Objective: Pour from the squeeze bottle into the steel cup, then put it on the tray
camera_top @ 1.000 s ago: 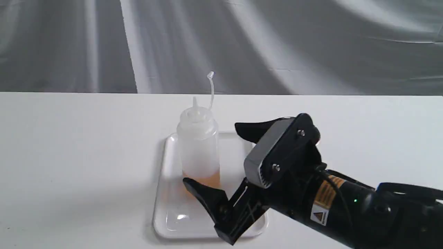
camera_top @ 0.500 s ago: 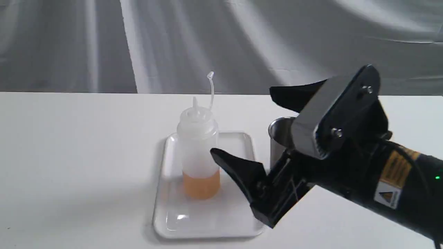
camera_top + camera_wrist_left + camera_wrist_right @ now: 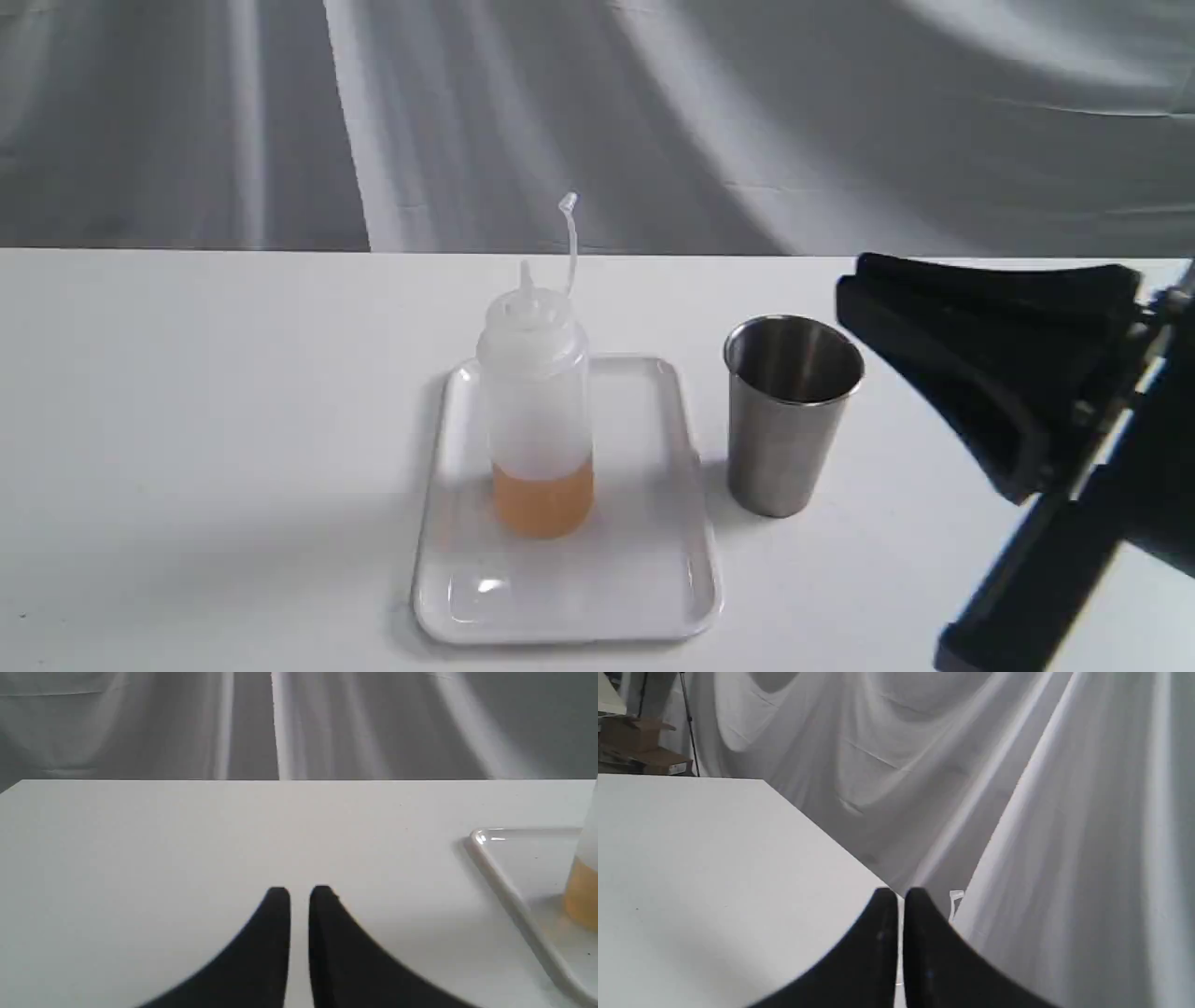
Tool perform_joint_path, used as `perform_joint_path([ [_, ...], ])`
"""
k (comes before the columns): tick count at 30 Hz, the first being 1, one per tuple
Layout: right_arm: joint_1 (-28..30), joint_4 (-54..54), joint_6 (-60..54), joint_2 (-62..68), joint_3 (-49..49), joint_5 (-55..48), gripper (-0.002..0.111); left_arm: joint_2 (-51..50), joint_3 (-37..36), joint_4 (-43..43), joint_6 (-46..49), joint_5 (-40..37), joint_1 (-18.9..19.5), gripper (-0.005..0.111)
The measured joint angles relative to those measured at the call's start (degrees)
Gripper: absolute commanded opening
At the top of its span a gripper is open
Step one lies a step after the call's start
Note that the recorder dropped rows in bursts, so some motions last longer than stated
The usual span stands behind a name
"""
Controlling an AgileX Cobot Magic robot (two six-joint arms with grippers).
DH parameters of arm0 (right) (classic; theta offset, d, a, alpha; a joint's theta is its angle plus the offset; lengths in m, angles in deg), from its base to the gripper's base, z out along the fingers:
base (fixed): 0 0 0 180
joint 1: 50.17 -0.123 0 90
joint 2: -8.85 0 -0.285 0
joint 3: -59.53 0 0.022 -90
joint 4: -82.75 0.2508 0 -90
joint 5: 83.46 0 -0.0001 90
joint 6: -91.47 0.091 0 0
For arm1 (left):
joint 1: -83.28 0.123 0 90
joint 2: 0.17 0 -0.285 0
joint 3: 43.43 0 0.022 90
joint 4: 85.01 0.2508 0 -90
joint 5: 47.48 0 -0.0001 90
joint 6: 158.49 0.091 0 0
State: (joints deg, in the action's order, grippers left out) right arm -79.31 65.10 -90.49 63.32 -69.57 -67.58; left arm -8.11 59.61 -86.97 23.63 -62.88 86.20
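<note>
1. The squeeze bottle (image 3: pixel 535 401) stands upright near the middle of the tray (image 3: pixel 653 597). Its nozzle points up, and amber liquid fills only its bottom part.
2. The steel cup (image 3: pixel 789 429) stands upright just beside the tray's right edge, apart from it. I cannot tell whether there is liquid inside.
3. The right gripper (image 3: pixel 854 289) hangs beyond the cup, well off the tray, jaws pressed together and holding nothing.
4. The left gripper (image 3: pixel 299 896) hangs low off the tray's left side, jaws also pressed together and empty.
5. The placing looks done. Any move away should go up and outward from the tray, so the arm does not clip the cup's rim.
6. The table (image 3: pixel 187 420) under the tray is plain matte white. Grey-white cloth (image 3: pixel 747 121) hangs behind it.
</note>
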Motion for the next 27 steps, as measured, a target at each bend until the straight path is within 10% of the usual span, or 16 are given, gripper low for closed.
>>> perform_joint_path([
  [27,0.0,-1.5,0.7,-33.3,0.0,-20.8,0.000,0.0,0.0,0.0,0.0,0.0,0.0,0.008],
])
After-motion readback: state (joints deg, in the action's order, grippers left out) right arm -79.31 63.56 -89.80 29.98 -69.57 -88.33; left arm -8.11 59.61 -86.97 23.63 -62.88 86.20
